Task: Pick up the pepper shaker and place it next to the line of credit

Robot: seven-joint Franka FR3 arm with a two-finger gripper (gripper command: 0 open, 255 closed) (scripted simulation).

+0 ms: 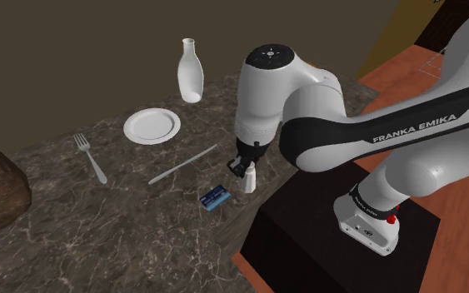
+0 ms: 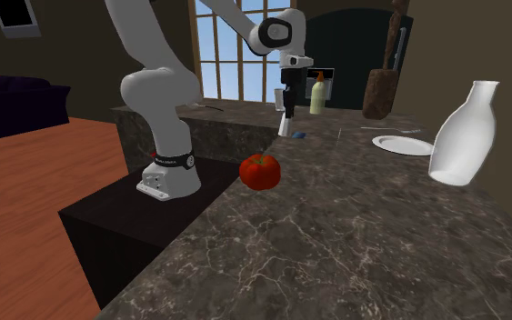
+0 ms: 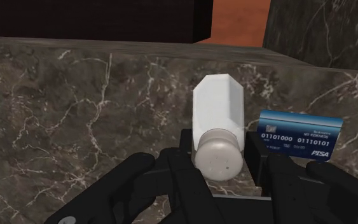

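White shaker clasped between gripper fingers; blue card beside reads 01101000 01110101, PISA; arm lettered FRANKA EMIKA.

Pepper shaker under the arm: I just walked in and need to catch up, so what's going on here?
The Franka arm's black gripper is shut on the cap end of the white pepper shaker, near the marble counter's edge by the stand. A blue credit card lies flat beside the shaker, not touching it. I cannot tell whether the shaker stands on the counter or hangs just above it. A plate, fork and white bottle sit farther along.
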